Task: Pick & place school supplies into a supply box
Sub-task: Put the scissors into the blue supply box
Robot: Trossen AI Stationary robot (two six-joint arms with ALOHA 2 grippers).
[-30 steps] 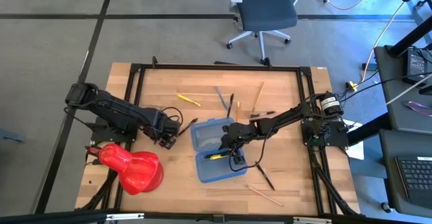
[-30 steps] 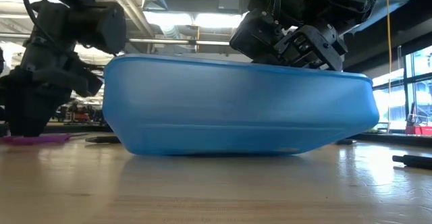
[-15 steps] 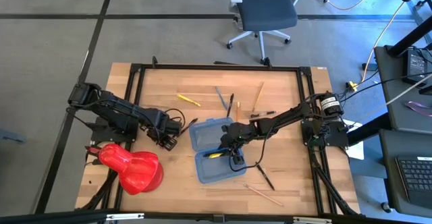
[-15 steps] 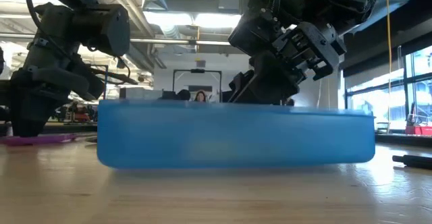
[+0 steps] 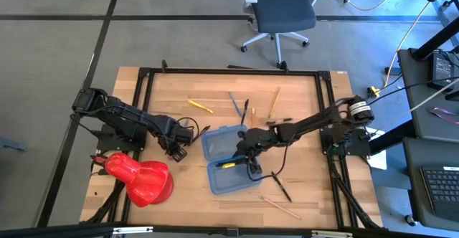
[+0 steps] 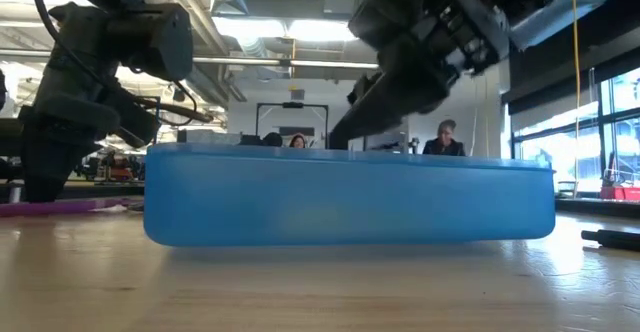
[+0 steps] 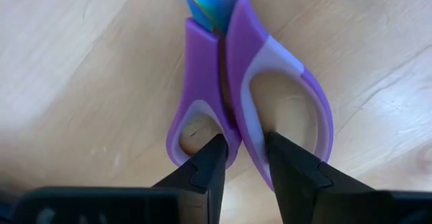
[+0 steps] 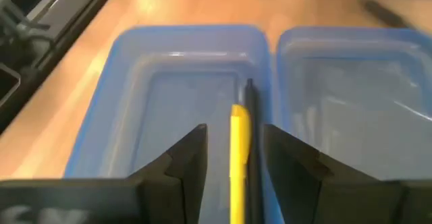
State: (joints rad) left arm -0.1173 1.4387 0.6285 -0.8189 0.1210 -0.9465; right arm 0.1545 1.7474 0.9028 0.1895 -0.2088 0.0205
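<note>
Scissors (image 7: pixel 250 102) with purple handles lie flat on the bench (image 7: pixel 74 69), and my left fingers (image 7: pixel 241 166) stand over the strip where the two handle loops meet, one tip at each side of it, partly drawn in. I cannot tell whether the tips are pressing the plastic yet or only bracketing it. I judge the step in hand to be the grasp on the scissors: next the tips need to bite firmly on that middle strip, then lift straight up and carry across to the supply box (image 5: pixel 228 158), which lies well apart from these fingers, toward the other arm.

My right fingers (image 8: pixel 233 158) hang spread and empty above one half of the open box, with a yellow pencil (image 8: pixel 238 150) lying in that half directly between the tips, and a thin dark pen (image 8: pixel 250 109) just beside it. Several more pens and pencils (image 5: pixel 244 109) lie loose on the bench beyond the box.

Much is hard to read. The scissor blades run out of the left wrist view. From table height the blue box wall hides everything inside, and the scissors show only as a purple sliver (image 6: pixel 70 206). From above, my left fingers cover most of the scissors.
</note>
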